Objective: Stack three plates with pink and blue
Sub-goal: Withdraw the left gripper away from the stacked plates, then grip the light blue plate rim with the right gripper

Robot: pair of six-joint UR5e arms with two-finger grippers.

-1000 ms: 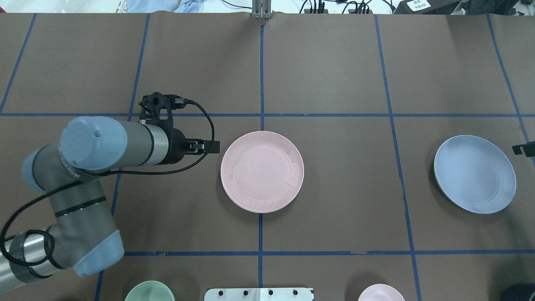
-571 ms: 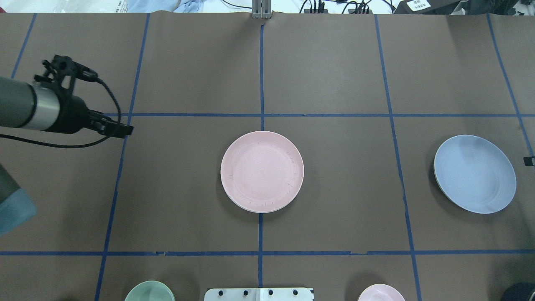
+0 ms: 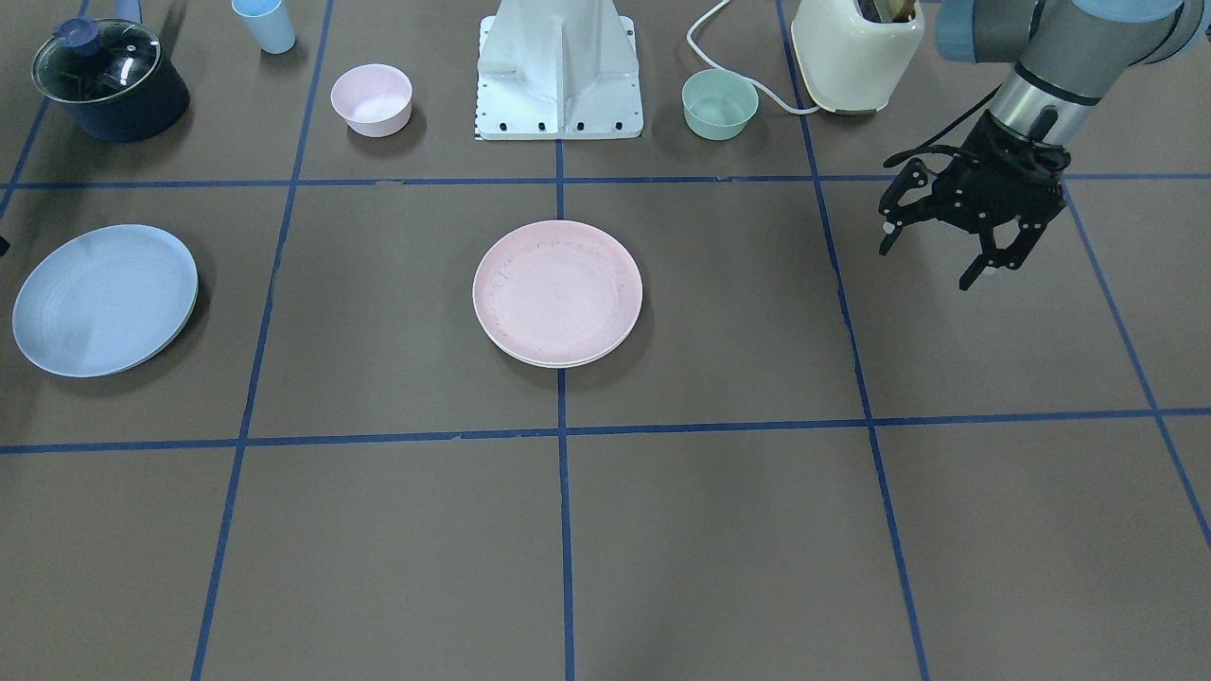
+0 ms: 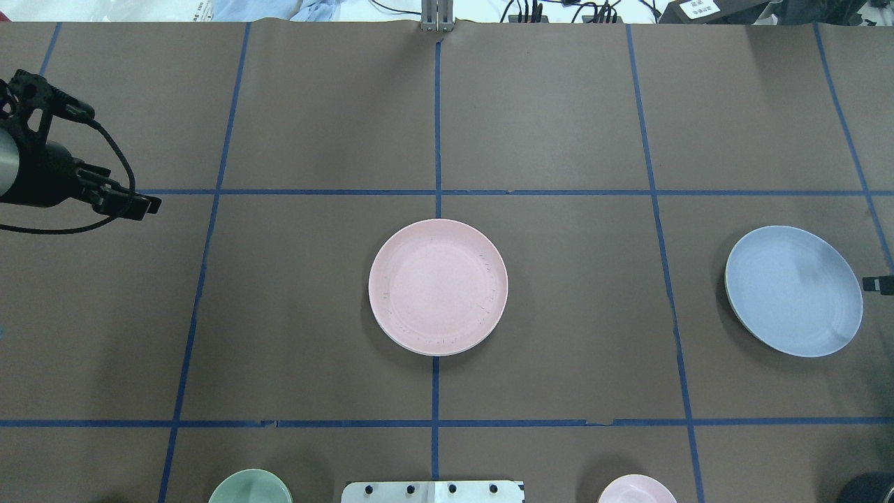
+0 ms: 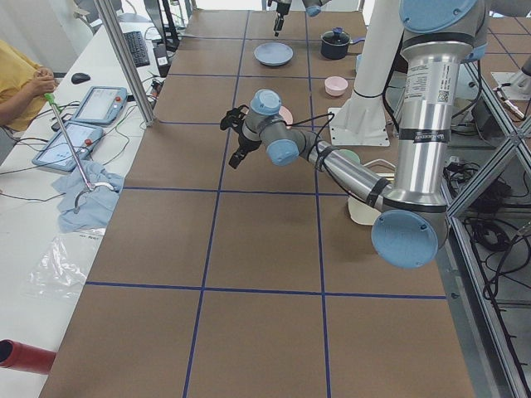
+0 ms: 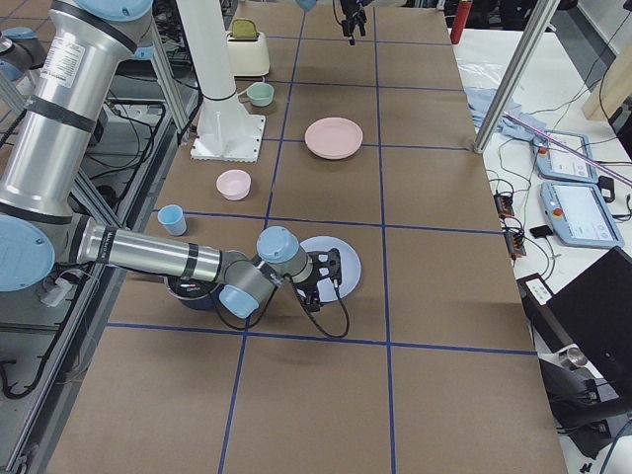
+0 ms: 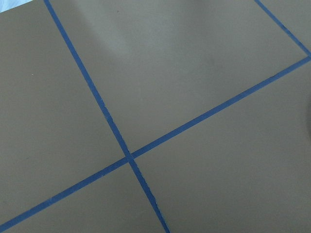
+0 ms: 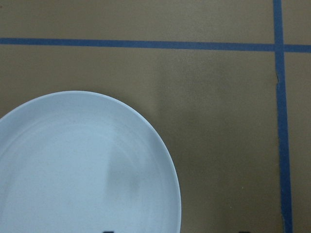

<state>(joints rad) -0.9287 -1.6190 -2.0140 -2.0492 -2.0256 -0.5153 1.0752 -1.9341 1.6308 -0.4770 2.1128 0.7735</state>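
Over the table's left end, your left gripper (image 3: 932,260) hangs above bare brown paper, well apart from every plate. Its two black fingers (image 3: 979,270) stand spread wide with nothing between them and nothing touching them. The left wrist view shows only the paper and a crossing of blue tape lines.

At the other end, the right gripper (image 6: 329,275) sits low at the outer edge of the light blue plate (image 4: 793,290). In the overhead view you get only a dark sliver of it at the frame's edge. Its wrist camera looks down on that plate's rim, with the fingertips barely showing. You can't tell from these views how far its jaws are parted, or whether it touches the plate.

The pale pink plate (image 4: 438,286) lies flat at the middle of the table, on the centre tape line. It rests on the brown paper. The blue plate lies alone, well apart from the pink one.

For writing, a white label (image 4: 691,8) on a dark box beyond the table's far edge carries print too small to read.

Near the robot's base stand a small pink bowl (image 3: 371,97), a mint-green bowl (image 3: 719,102), a light-blue cup (image 3: 265,24) and a cream toaster (image 3: 856,52).
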